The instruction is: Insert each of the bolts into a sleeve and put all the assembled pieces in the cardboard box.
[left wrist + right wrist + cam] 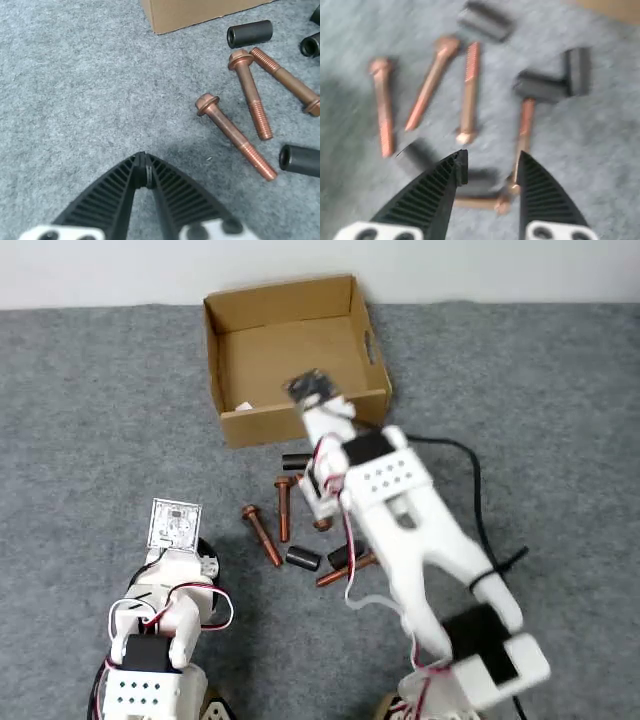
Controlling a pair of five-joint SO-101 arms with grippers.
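Observation:
Several copper bolts (262, 535) and black sleeves (303, 558) lie loose on the grey carpet in front of the cardboard box (232, 428). My right gripper (490, 167) hovers open above this pile with nothing between its fingers; a sleeve (480, 180) and a bolt (522, 135) lie below it. From above, the right gripper (308, 390) appears by the box's front wall. My left gripper (145, 167) is shut and empty over bare carpet, with the nearest bolt (234, 135) a short way off. Another sleeve (250, 33) lies near the box corner (165, 20).
The left arm (165, 610) sits at the near left of the table. A black cable (470, 470) runs along the carpet to the right of the right arm. A small white scrap (243, 405) lies inside the box. Open carpet stretches to the left and right.

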